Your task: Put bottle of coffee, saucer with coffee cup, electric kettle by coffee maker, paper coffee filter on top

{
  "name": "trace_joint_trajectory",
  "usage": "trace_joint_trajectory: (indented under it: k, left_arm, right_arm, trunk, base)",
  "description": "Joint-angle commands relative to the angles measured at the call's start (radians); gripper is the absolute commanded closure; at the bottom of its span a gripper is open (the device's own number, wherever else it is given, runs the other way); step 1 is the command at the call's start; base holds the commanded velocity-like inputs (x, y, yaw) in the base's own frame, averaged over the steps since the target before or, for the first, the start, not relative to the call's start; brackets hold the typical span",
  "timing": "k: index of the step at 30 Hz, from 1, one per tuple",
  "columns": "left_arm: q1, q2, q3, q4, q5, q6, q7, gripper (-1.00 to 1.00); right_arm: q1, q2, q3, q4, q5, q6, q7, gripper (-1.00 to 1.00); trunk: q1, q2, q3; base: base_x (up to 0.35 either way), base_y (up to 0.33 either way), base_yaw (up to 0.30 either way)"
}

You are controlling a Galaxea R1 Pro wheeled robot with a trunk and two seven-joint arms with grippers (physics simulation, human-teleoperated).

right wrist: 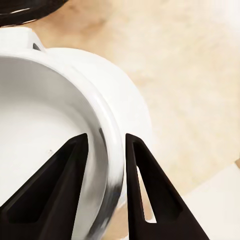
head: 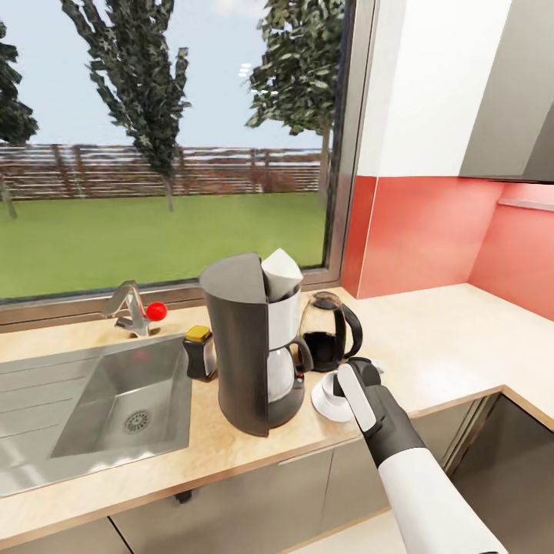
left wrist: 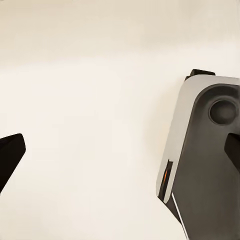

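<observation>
The right gripper (right wrist: 105,175) has its jaws closed to a narrow gap over the rim of the cup (head: 332,385), one finger inside the bowl and one outside, as the right wrist view shows. The cup sits on the saucer (head: 327,406) on the tabletop (head: 446,346), at about 3 o'clock from the coffee maker (head: 254,346).

The likeliest trouble, in my judgement, is on release: a rim pinch gives little control, and if the jaws drag while opening or the arm lifts off-axis, the cup could tip or skid off the saucer's middle. A sideways pull could also shove the saucer toward the tabletop's front edge, which lies near.

The kettle (head: 331,335) stands just beyond the cup at 12 o'clock, close enough that a forward swing of the wrist might knock it. The filter (head: 281,273) pokes out of the maker's top. The bottle (head: 200,352) stands at the maker's 9 o'clock, beside the sink (head: 115,400).

The left gripper (left wrist: 120,150) has its jaws wide apart and holds nothing, well away from the work.
</observation>
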Motion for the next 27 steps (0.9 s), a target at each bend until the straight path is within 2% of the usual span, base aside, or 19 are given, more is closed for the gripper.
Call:
trace_joint_trajectory:
  k: [1,13,27]
  left_arm:
    - [0.0,0.0,-0.007,0.001,0.001,-0.003,0.003,-1.0]
    - [0.001,-0.002,-0.007,0.001,0.001,-0.003,0.003,-1.0]
    - [0.001,-0.002,-0.007,0.001,0.001,-0.003,0.003,-1.0]
  right_arm:
    - [-0.001,-0.001,0.002,0.001,-0.009,0.002,-0.01,1.0]
    - [-0.001,-0.001,0.002,0.054,-0.011,-0.003,-0.007,1.0]
    - [-0.001,-0.002,0.002,0.06,-0.011,-0.009,-0.006,1.0]
  trunk:
    - [0.0,-0.001,-0.002]
    - [0.0,-0.001,-0.002]
    - [0.0,-0.001,-0.002]
  base:
    - [0.145,0.0,0.0]
    - [0.043,0.0,0.0]
    - [0.0,0.0,0.0]
